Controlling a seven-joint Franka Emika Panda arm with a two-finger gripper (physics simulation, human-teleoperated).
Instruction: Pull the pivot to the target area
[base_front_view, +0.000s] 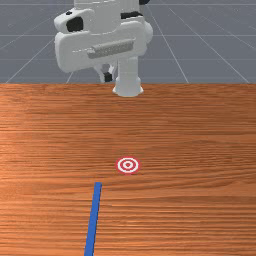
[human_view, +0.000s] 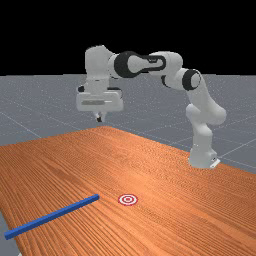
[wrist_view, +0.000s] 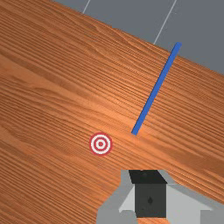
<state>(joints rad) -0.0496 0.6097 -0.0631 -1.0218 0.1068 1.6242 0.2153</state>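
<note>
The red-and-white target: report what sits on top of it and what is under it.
Nothing sits on the target: all its rings show, and the blue bar ends short of it. What is under it can't be seen, as it covers the table there.

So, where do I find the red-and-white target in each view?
Front view: the red-and-white target is centred, somewhat below the middle.
Far view: low, halfway across.
Wrist view: near one end of the blue bar.
Shared landmark: the blue bar, one end near the target.
</note>
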